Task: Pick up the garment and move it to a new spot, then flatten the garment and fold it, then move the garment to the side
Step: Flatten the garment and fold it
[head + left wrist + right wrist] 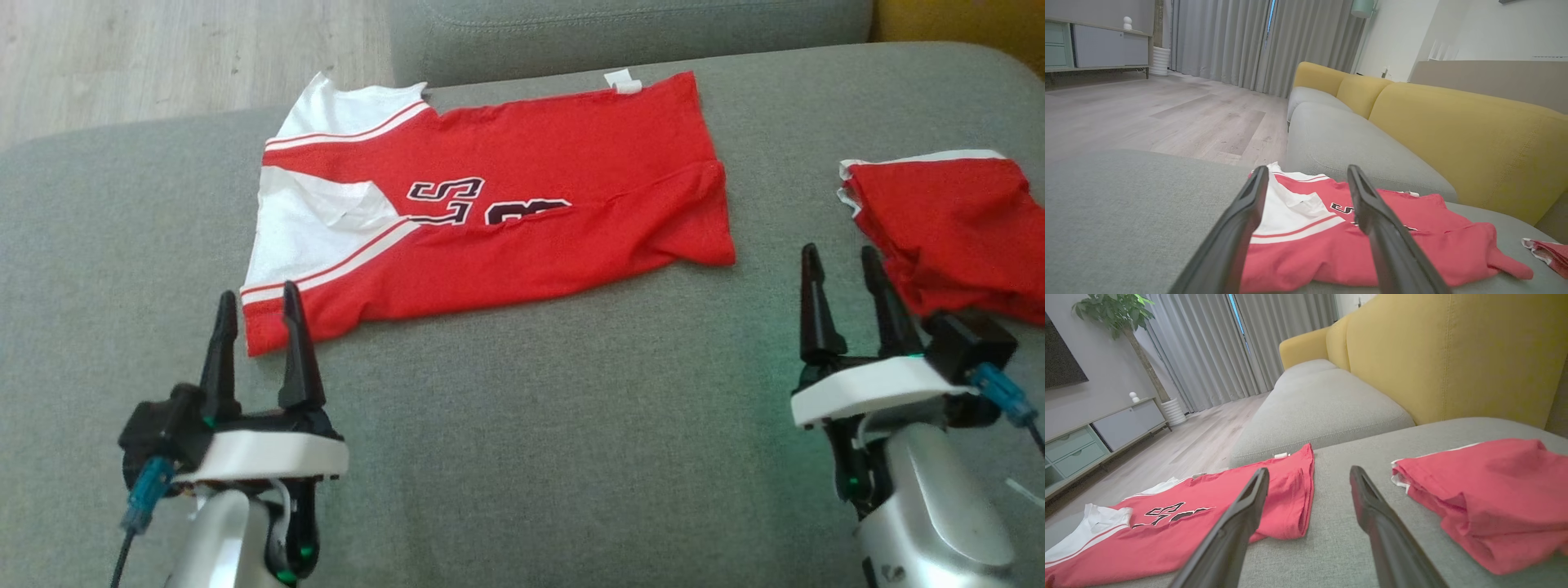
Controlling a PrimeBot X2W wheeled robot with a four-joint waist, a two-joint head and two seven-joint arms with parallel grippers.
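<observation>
Red shirt (506, 220) lay folded lengthwise, flat on the middle of the grey sofa seat (522, 425); white shoulder panel and striped sleeve toward the left. Black outlined lettering ran across the chest, half tucked into the fold; one shape like an "S" made out, the rest unreadable. Small white tag (623, 81) at far edge; no print legible. Left gripper (258, 292) empty, fingers spread apart, tips just beside the shirt's near left corner; right gripper (839, 251) likewise spread and empty, beside a second red garment (947, 229) bunched at right.

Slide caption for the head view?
Open left pincer and right pincer poised before the red jersey lying on the grey cushion.
</observation>
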